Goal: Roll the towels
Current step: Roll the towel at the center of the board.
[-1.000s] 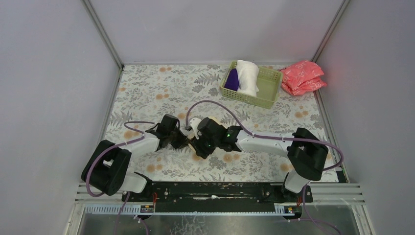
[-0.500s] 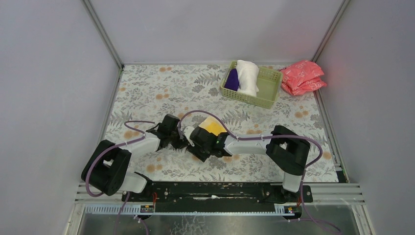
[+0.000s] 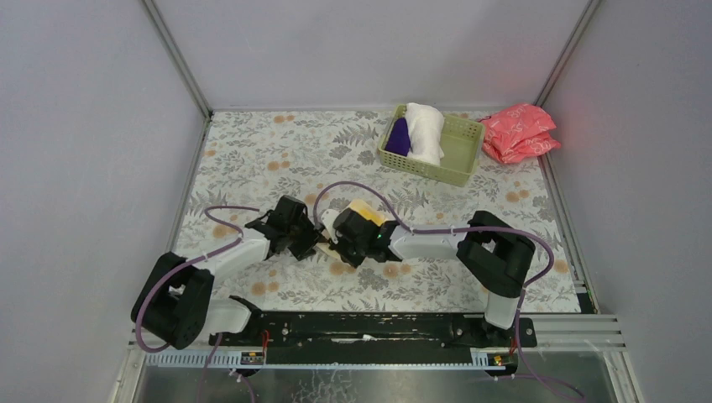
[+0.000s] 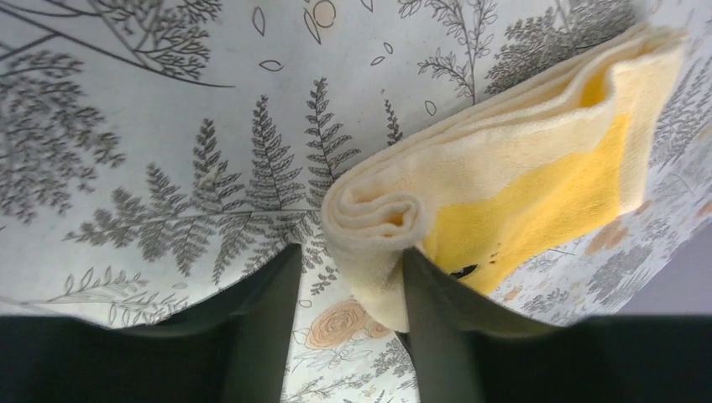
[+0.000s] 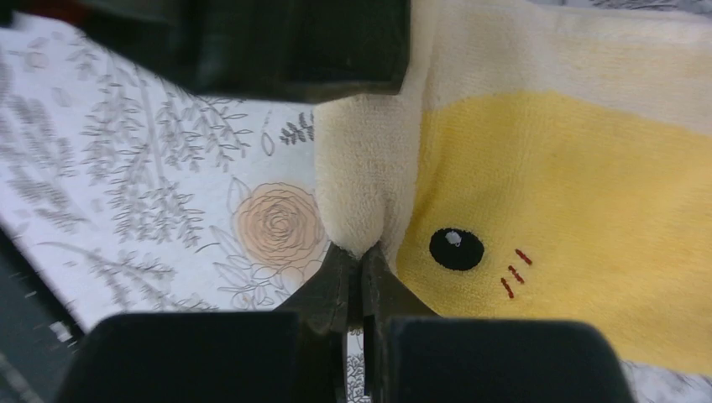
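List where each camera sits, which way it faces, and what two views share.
Top external: above and behind the bases, looking down on the floral table; both arms show, meeting at the pale yellow towel.
Left wrist: on the left arm, looking along the open left gripper straddling the towel's rolled end.
Right wrist: on the right arm, looking along the right gripper, shut on a towel fold.
Shared: all views show that towel.

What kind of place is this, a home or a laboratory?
Probably a lab robot cell, not a home: plain grey walls box in the table, the left arm and right arm are bolted to a rail, and a basket holds towels.
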Controlling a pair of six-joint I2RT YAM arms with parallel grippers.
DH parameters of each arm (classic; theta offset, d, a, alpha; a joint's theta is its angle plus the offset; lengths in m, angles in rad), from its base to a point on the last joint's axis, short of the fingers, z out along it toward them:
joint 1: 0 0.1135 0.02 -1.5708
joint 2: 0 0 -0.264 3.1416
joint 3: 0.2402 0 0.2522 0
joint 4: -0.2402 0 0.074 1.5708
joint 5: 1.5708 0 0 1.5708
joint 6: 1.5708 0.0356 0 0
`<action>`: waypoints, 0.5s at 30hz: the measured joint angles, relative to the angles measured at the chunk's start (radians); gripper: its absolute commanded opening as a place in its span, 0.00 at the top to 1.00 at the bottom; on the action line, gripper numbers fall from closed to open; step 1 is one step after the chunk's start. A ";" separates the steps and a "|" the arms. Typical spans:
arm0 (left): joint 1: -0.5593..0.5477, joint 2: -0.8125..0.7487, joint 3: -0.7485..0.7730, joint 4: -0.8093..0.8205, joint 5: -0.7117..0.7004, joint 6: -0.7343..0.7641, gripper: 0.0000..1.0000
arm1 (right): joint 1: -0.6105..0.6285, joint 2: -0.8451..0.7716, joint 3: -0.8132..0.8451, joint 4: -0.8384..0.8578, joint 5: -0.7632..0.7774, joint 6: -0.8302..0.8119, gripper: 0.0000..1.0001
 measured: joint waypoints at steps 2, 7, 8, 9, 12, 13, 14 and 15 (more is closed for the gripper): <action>0.000 -0.042 0.000 -0.030 -0.017 -0.001 0.35 | -0.050 -0.007 -0.017 0.030 -0.122 0.023 1.00; 0.000 -0.174 0.000 -0.076 -0.040 -0.002 0.25 | -0.193 0.005 -0.055 0.104 -0.459 0.123 1.00; 0.000 -0.188 0.000 -0.083 -0.040 -0.003 0.24 | -0.220 0.013 -0.064 0.124 -0.527 0.151 1.00; 0.000 -0.203 0.000 -0.094 -0.040 -0.002 0.24 | -0.243 0.024 -0.075 0.151 -0.591 0.183 1.00; 0.000 -0.225 0.000 -0.117 -0.038 -0.002 0.22 | -0.299 0.056 -0.122 0.253 -0.756 0.301 1.00; 0.000 -0.231 -0.003 -0.118 -0.035 -0.002 0.22 | -0.323 0.071 -0.147 0.311 -0.815 0.363 1.00; 0.000 -0.237 -0.008 -0.118 -0.033 -0.003 0.22 | -0.340 0.082 -0.164 0.351 -0.851 0.408 1.00; 0.000 -0.240 -0.011 -0.118 -0.029 -0.003 0.22 | -0.358 0.096 -0.182 0.396 -0.888 0.462 1.00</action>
